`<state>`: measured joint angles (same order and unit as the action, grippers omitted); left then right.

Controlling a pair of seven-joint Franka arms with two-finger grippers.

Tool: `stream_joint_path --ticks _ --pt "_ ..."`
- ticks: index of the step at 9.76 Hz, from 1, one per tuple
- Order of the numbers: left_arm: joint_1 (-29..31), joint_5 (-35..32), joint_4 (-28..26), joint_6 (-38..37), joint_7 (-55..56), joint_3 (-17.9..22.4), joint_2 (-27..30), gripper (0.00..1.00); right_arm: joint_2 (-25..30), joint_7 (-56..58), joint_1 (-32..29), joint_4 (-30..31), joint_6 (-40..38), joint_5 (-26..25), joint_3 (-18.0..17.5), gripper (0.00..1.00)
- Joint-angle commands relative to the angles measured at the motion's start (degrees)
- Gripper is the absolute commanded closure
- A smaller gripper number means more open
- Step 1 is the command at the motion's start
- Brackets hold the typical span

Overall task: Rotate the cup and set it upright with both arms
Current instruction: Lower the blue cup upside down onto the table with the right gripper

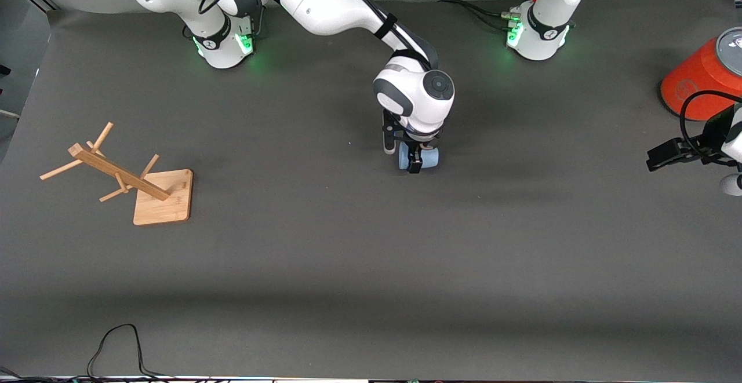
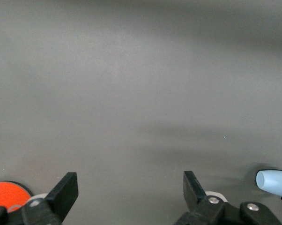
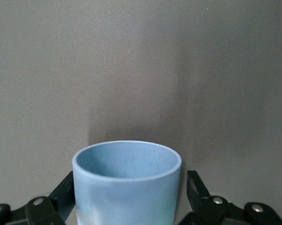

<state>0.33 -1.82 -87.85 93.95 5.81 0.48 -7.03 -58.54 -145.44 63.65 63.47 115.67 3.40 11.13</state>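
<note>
Right gripper (image 1: 414, 160) of mine is down at the middle of the counter (image 1: 371, 267), its fingers spread apart and straddling the cup (image 1: 430, 157). The cup lies between them on the counter, on its side. My right wrist view gives the closer account: the gripper (image 3: 130, 180) has one finger (image 3: 66, 190) at each flank of the cup (image 3: 127, 187), and I cannot tell whether either one touches the wall.

That view also shows the cup's open mouth, a full round rim with the pale blue inside visible, facing partly toward my wrist camera. From the front I see only a short pale blue barrel poking out on both sides of my fingers, and I cannot tell there which end is the mouth. Its long axis runs level along the counter, from the right arm's end toward the left arm's end, crosswise to my fingers.

My left gripper (image 1: 658, 158) hangs idle over the left arm's end of the counter, just nearer the front camera than the orange-red cylinder (image 1: 695, 81). Its wrist view shows the gripper (image 2: 130, 180) with fingers apart and only bare counter between them. The cylinder (image 2: 7, 194) sits at one edge of that view. One blue end of the cup (image 2: 273, 183) is at the other edge, well apart from these fingers.
</note>
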Motion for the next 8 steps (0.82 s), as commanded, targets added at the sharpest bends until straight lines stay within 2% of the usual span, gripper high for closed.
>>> stream_joint_path --ticks 1,3,6,8 --pt "-0.16 0.07 2.07 -1.40 -0.36 0.23 -0.88 0.00 -0.26 -1.34 0.60 -1.86 -0.45 -0.85 0.82 0.00" --pt "-0.42 -0.02 1.99 -1.40 -0.36 0.23 -0.88 0.00 2.80 -0.99 0.60 -1.34 -1.58 -0.76 0.82 0.00" --pt "-0.68 -0.02 1.99 -1.32 -0.45 0.23 -1.23 0.00 9.91 2.25 -0.36 -1.42 -11.84 0.12 0.74 0.00" --pt "-0.68 -0.02 1.99 -1.23 -0.54 0.23 -1.23 0.00 15.54 9.68 -2.72 -1.33 -20.00 0.82 0.83 0.00"
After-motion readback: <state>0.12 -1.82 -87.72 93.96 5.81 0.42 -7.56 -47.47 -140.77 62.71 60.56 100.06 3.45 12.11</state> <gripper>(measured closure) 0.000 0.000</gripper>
